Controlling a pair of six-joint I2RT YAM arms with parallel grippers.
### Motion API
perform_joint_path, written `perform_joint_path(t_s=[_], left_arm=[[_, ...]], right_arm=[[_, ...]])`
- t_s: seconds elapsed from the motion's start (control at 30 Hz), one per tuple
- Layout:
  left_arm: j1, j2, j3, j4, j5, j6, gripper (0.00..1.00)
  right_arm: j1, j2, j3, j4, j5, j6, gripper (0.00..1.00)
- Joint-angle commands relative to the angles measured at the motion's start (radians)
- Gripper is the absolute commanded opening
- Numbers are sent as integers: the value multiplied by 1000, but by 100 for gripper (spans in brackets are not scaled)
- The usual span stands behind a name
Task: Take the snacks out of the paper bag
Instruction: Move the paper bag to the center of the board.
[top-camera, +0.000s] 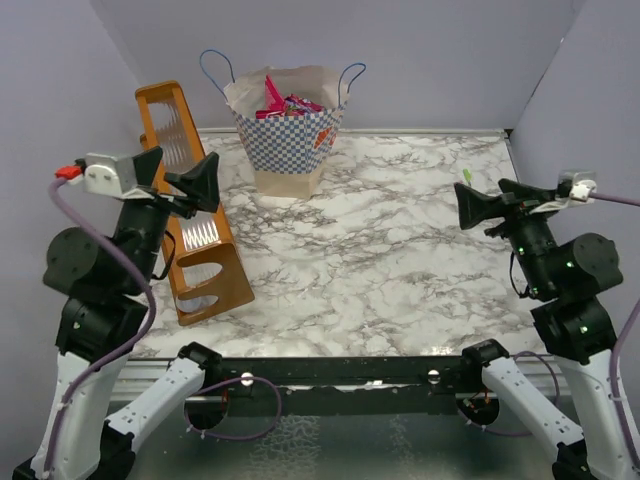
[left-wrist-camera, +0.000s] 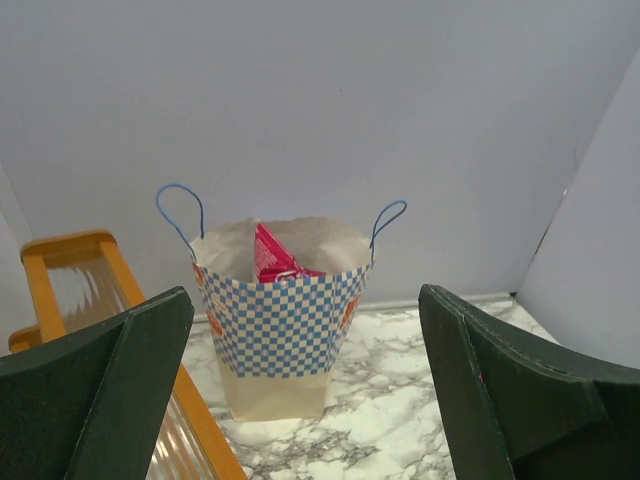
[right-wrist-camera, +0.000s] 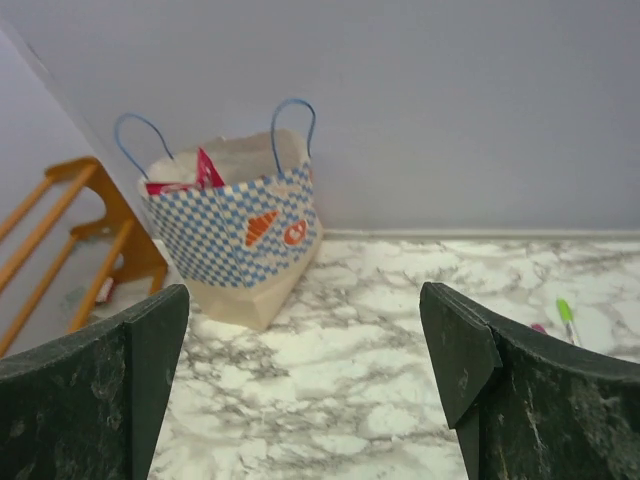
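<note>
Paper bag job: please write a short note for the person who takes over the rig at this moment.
Left gripper: open, empty, far from the bag.
Right gripper: open, empty, over the right side of the table.
Paper bag: upright at the far edge of the table, not held.
Snacks: pink-red packets stick out of the bag's top; none lies on the table.
Done: nothing yet.
Left: take out every snack.
</note>
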Motion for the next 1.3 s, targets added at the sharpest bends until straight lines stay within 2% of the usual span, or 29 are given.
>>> perform_joint_path(t_s=[0.0, 0.3, 0.5, 0.63, 0.8, 1.0, 1.13, 1.27], left_arm=[[7, 28, -116, 138, -5, -5, 99], [17, 95, -364, 347, 51, -9, 99], [22, 154, -456, 445, 118, -3, 97], [23, 202, -453, 478, 190, -4, 95], [24, 310, -322, 402, 279, -26, 92], [27, 504, -28, 220, 286, -88, 90], [26, 628, 118, 246, 385, -138, 89], [27, 767, 264, 246, 421, -189, 89]], right_arm=[[-50, -6, -134, 90, -19, -23, 99], [-157, -72, -378, 111, -2, 29, 99], [-205, -44, -380, 41, -81, 54, 99], [-225, -29, -348, -23, -121, 50, 99], [-238, -80, -380, -37, -96, 82, 99], [-245, -183, -458, 33, -190, 90, 99], [-246, -197, -459, 21, -204, 89, 99], [-248, -193, -458, 19, -221, 90, 99]])
